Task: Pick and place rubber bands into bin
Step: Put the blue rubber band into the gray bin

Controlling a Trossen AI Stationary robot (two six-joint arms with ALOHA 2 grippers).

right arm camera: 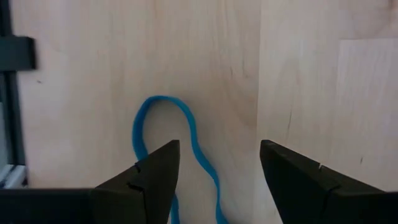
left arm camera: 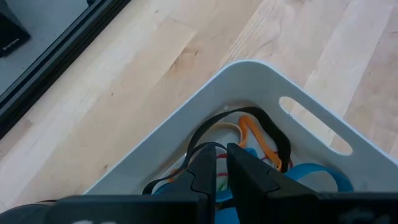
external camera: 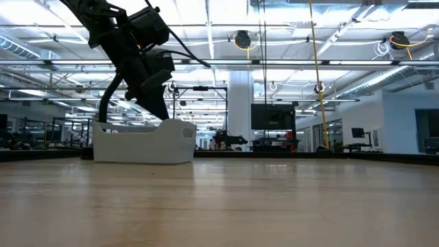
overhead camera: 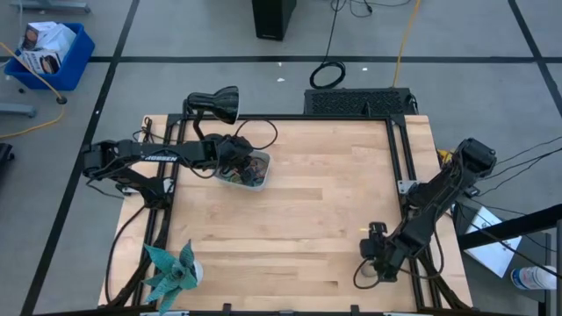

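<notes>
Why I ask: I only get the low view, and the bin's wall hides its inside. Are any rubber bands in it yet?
Observer: Yes. The left wrist view shows the bin holding a black band, an orange band and a wide blue band, with the left end effector just above them.
Operator: Any on the table?
Observer: At least one. A thin blue band lies on the wood near the table's right side.
Operator: Is the right arm on it?
Observer: The right end effector hovers over it, open, not gripping.
</notes>
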